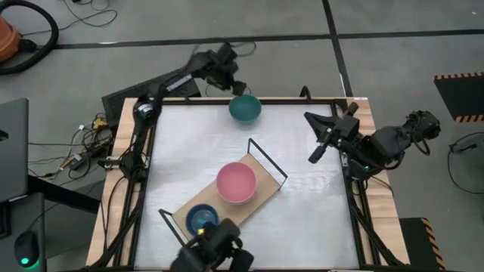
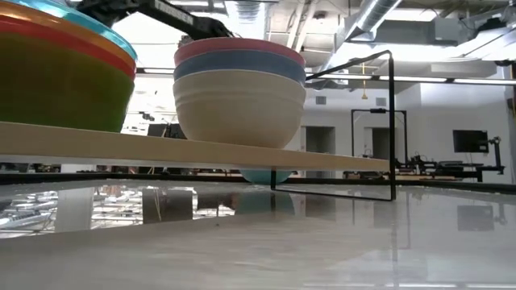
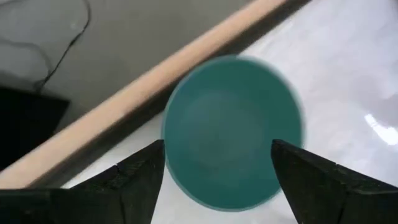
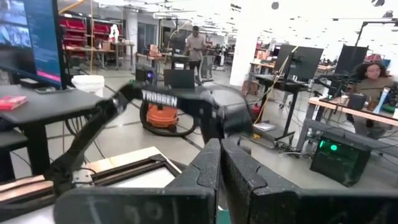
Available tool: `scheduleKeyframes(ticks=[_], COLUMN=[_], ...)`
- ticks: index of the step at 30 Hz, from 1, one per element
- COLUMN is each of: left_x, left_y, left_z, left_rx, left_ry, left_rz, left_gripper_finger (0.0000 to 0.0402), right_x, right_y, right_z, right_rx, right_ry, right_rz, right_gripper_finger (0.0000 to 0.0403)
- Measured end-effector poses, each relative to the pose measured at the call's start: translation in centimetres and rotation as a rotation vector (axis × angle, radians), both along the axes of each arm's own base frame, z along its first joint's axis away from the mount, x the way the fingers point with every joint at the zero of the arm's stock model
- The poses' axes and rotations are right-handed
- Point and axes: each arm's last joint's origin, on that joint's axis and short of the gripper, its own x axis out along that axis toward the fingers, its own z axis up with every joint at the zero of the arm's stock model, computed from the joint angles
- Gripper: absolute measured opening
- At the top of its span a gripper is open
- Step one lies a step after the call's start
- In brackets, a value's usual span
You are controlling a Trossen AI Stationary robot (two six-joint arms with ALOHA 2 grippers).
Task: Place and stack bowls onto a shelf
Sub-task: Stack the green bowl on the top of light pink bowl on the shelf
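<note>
A teal bowl [image 1: 244, 109] stands upright on the white table near the far edge; it also shows in the left wrist view [image 3: 233, 127] and under the shelf board in the low view [image 2: 266, 175]. My left gripper [image 1: 234, 85] hovers open above it [image 3: 217, 180], one finger over either side, touching nothing. The light-wood shelf [image 1: 261, 198] lies slantwise at the table's middle. On it a pink bowl [image 1: 236, 182] tops a blue and a cream bowl [image 2: 239, 105]. Beside them stands a stack of small bowls [image 1: 202, 219], cyan on top and lime green at the bottom [image 2: 60, 89]. My right gripper [image 1: 316, 155] waits shut at the right.
Black wire loop frames [image 1: 266, 160] stand at the shelf's short ends. The table's wooden far edge [image 3: 155, 81] runs just behind the teal bowl. A dark device [image 1: 215, 253] sits at the near edge. People and desks [image 4: 373, 74] show in the room beyond.
</note>
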Motion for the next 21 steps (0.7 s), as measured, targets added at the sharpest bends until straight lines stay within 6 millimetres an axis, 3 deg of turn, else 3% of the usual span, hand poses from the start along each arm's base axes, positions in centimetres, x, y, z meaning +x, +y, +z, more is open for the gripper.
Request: scheduleKeyframes(ticks=[6,12,21], left_x=[1.3,1.9,2.5], left_y=[-0.2,-0.7,-0.7], left_z=[-3.2,-3.2,-5.4], left_rx=[-0.02,0.113,0.032], left_ry=[0.127,0.225,0.239], left_rz=[0.018,0.042,0.046], left_gripper_finger=[0.0279,0.0279,0.0279], right_x=[-1.4,-1.9,-1.9], right_y=[-0.5,-0.8,-0.8], right_z=[0.5,0.6,0.5], right_rx=[0.005,0.005,-0.001], right_ry=[-0.013,-0.009,0.002], right_rz=[0.015,0.018,0.021], right_gripper_finger=[0.004,0.004,0.004])
